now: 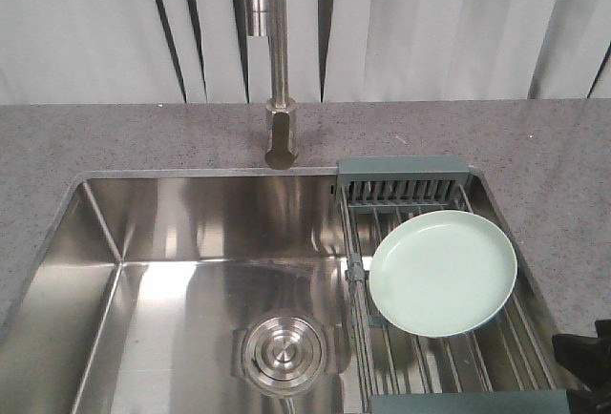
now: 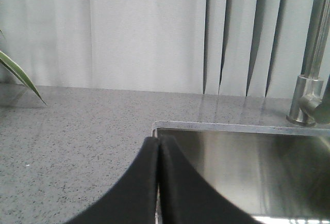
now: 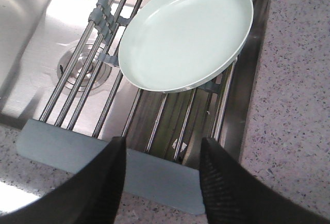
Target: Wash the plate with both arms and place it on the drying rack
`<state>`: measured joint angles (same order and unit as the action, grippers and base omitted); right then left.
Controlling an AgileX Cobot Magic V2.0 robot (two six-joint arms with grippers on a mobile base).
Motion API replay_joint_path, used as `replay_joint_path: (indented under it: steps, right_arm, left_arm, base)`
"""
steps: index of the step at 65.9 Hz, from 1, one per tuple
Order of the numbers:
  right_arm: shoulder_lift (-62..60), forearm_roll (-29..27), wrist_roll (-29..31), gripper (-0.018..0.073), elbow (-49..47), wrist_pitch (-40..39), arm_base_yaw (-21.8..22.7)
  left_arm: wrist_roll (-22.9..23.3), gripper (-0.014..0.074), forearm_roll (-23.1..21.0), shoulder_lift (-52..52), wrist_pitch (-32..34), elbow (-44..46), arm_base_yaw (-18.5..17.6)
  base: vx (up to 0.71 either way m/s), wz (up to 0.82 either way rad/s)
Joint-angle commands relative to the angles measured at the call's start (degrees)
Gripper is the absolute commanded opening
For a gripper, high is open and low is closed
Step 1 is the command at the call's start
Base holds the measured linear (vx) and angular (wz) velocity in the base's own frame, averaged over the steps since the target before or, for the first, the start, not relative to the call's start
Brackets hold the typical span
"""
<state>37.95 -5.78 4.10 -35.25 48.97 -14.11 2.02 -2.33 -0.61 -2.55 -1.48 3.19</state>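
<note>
The pale mint-green plate [image 1: 444,272] lies on the wire bars of the drying rack [image 1: 402,172], which spans the right side of the sink. The right wrist view shows the plate [image 3: 185,33] flat on the rack [image 3: 108,162]. My right gripper [image 3: 162,146] is open and empty, above the rack's near frame end, short of the plate. A bit of the right arm [image 1: 584,357] shows at the front view's lower right. My left gripper [image 2: 158,141] is shut and empty, near the sink's near left side, pointing toward the far left corner.
The steel sink [image 1: 191,271] has a round drain [image 1: 283,349] in its floor. A steel tap [image 1: 279,61] stands behind it, also in the left wrist view [image 2: 309,79]. Speckled grey counter [image 1: 76,147] surrounds the sink. A plant leaf [image 2: 18,77] shows at far left.
</note>
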Motion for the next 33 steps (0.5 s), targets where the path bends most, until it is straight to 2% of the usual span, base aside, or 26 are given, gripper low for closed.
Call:
replay_joint_path:
  steps: [1, 33]
  right_arm:
    - [0.0, -0.1, 0.4, 0.0337, -1.5, -2.9, 0.0]
    - [0.0, -0.1, 0.4, 0.0336, -1.5, -2.9, 0.0]
  left_arm:
    - [0.0, -0.0006, -0.1, -0.9, 4.6, 1.3, -0.2]
    - [0.0, -0.0006, -0.1, -0.9, 4.3, 1.4, -0.2]
  base:
    - [0.00, 0.00]
    - [0.00, 0.00]
